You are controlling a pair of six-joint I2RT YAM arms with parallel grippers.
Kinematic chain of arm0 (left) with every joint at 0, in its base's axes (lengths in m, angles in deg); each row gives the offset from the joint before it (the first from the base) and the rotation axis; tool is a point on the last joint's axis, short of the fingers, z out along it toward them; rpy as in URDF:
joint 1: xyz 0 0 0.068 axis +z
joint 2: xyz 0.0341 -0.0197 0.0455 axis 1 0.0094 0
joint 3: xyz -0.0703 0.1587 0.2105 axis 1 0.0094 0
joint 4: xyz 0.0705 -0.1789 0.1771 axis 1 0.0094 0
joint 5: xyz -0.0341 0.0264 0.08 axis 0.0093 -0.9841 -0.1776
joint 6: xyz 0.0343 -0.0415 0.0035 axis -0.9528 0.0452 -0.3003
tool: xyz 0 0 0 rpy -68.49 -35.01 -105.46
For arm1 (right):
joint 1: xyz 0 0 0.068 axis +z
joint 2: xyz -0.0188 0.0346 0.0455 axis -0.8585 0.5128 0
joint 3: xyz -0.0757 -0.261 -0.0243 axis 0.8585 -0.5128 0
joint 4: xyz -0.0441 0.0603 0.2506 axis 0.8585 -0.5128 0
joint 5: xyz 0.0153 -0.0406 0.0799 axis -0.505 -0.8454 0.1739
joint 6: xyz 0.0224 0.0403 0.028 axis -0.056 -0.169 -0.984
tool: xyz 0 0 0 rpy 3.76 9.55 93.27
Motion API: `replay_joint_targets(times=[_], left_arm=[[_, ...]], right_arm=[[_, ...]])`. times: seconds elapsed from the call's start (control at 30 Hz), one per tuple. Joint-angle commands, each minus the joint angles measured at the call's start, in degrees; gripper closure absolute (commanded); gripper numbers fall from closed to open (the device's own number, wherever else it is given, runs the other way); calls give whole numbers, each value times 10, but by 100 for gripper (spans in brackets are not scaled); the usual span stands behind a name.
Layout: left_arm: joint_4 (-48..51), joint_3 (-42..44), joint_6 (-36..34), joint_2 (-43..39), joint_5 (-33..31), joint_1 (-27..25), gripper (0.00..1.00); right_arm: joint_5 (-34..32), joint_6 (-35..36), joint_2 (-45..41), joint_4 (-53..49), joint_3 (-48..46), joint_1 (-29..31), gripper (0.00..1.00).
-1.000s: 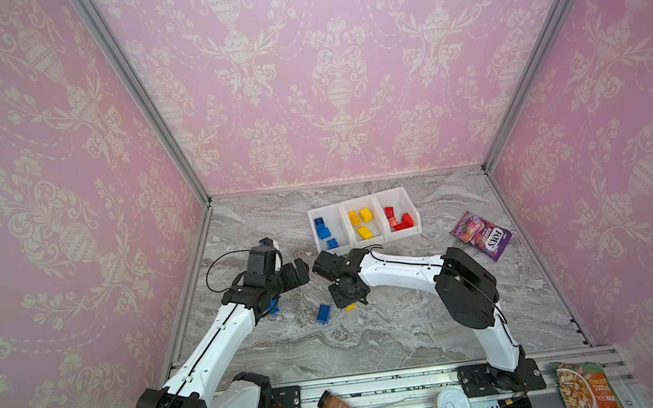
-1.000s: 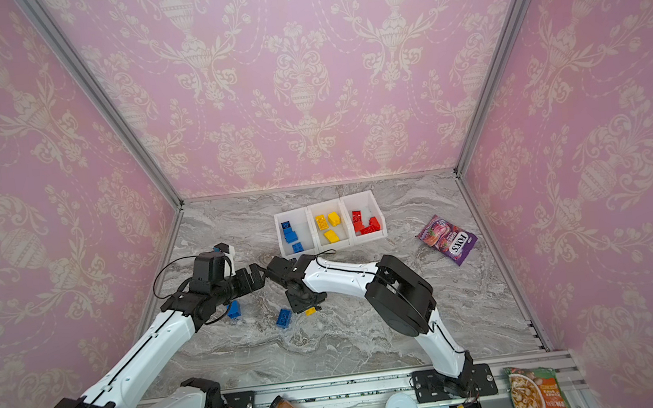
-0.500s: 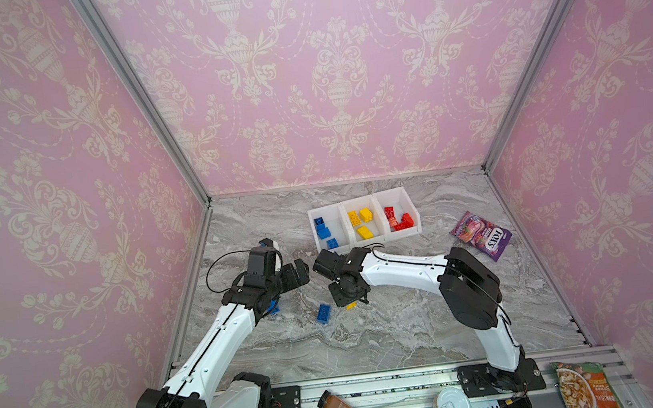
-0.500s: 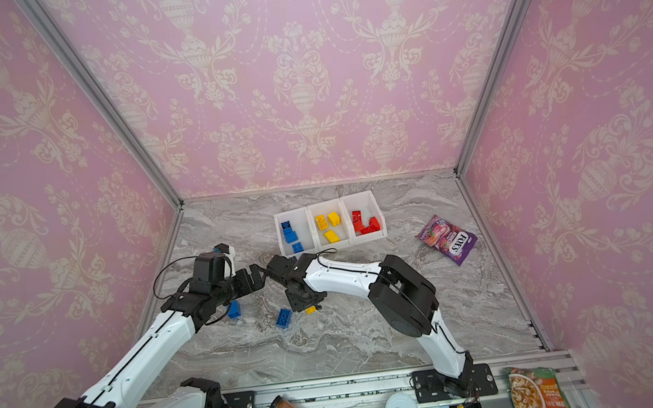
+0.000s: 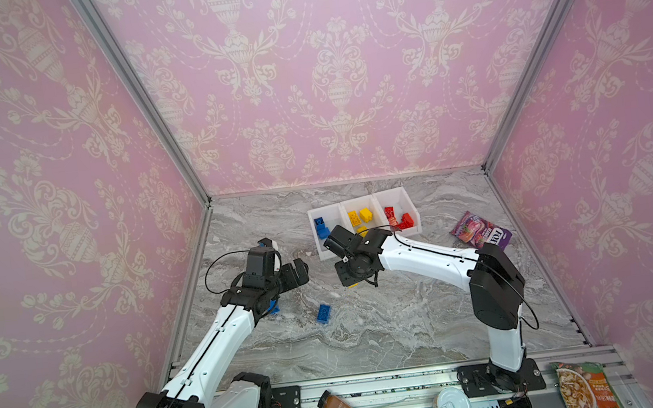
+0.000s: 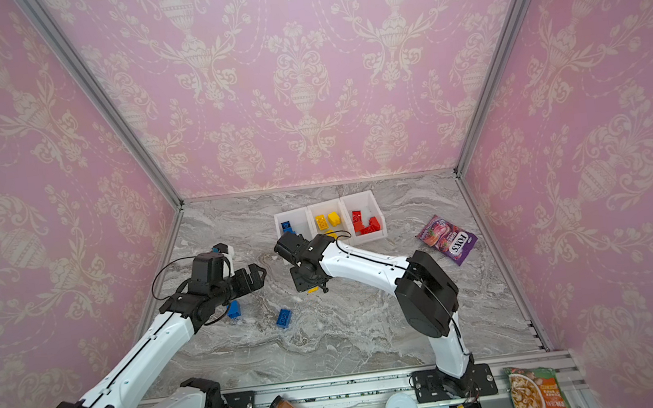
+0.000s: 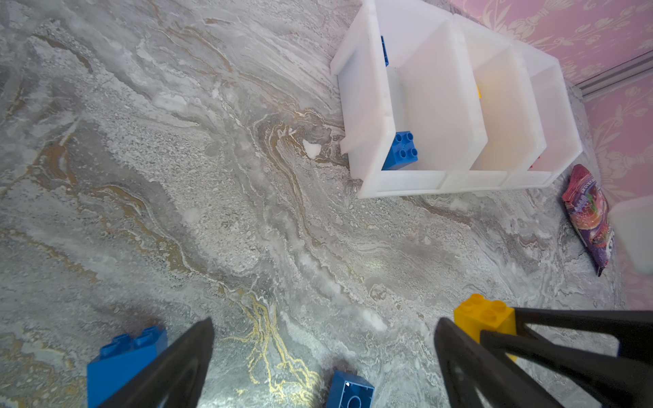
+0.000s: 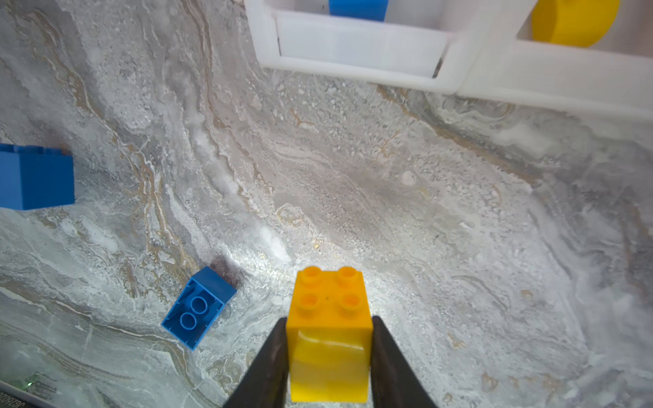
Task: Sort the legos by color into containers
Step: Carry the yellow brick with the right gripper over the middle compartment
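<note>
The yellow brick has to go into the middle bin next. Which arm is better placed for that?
Right. The right gripper is shut on the yellow brick, and the middle bin is close in front of it. The left gripper is open and empty, nearer the loose blue bricks.

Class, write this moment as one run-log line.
right pincer: shut on yellow lego | left pincer: open, empty | loose: two blue legos | bins: sorted by color
</note>
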Motion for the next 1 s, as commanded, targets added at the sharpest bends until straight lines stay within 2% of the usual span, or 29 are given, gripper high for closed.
replay_joint_targets(times=[0.0,0.23,0.67,0.97], left_arm=[[5,11,8,-10,14,4,1],[5,11,9,-14,16,4,1],[7,16,16,-25,22,4,1],[12,16,18,-29,22,4,1]], right_arm=[[-8,32,-13,-17,33,-21,63],[-26,75,24,-21,119,-76,63],[-46,119,171,-38,318,-158,63],[-44,105,220,-24,335,-191,63]])
